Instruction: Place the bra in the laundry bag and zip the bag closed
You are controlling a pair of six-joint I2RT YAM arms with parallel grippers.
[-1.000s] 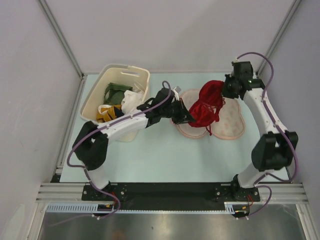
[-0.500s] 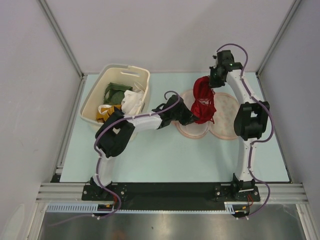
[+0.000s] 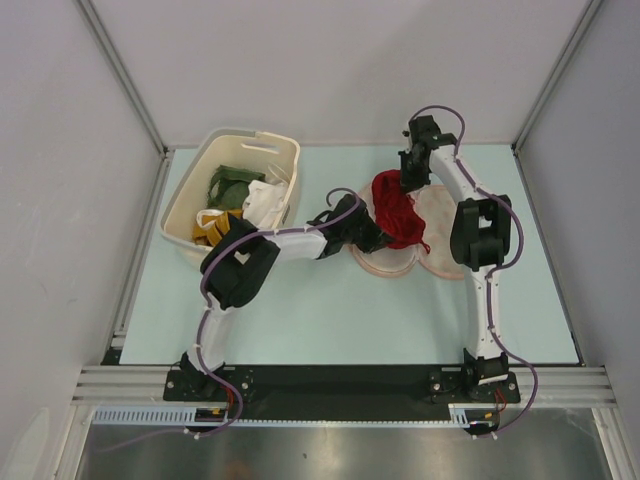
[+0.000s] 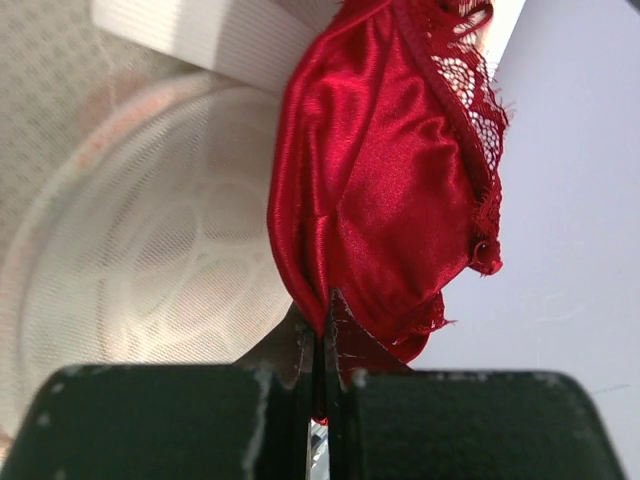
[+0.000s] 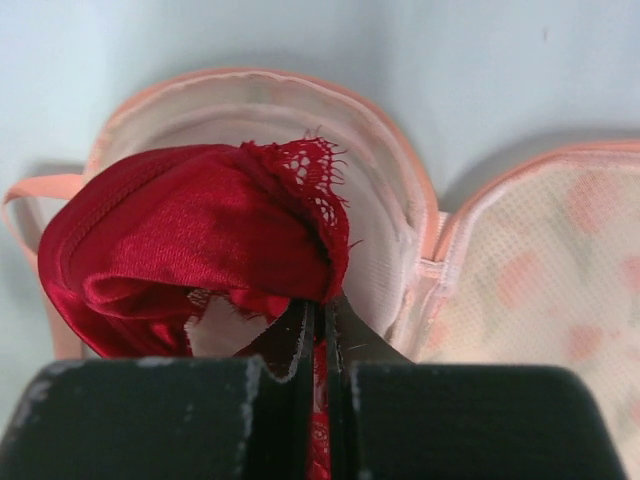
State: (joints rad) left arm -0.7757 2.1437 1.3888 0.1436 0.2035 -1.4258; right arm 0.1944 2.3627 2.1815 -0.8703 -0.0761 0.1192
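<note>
The deep red bra (image 3: 398, 210) lies bunched over the left lobe of the pale pink laundry bag (image 3: 392, 264), which lies open on the table. My left gripper (image 3: 372, 238) is shut on the bra's satin edge at its left side; the left wrist view shows the bra (image 4: 380, 180) pinched in the gripper (image 4: 322, 320) above the bag's white mesh (image 4: 150, 250). My right gripper (image 3: 408, 182) is shut on the bra's lacy far edge; the right wrist view shows the bra (image 5: 190, 240) in the gripper (image 5: 322, 310) over the bag's open lobe (image 5: 385, 180).
A cream plastic basket (image 3: 222, 142) with green, yellow and white clothes (image 3: 238, 195) stands at the far left, close behind my left arm. The bag's printed right lobe (image 3: 445, 215) lies partly under my right arm. Grey walls close in the table.
My right gripper has moved left along the far side, pulling the bra from the bag's middle over its left lobe. My left gripper has kept its hold near the bag's left edge.
</note>
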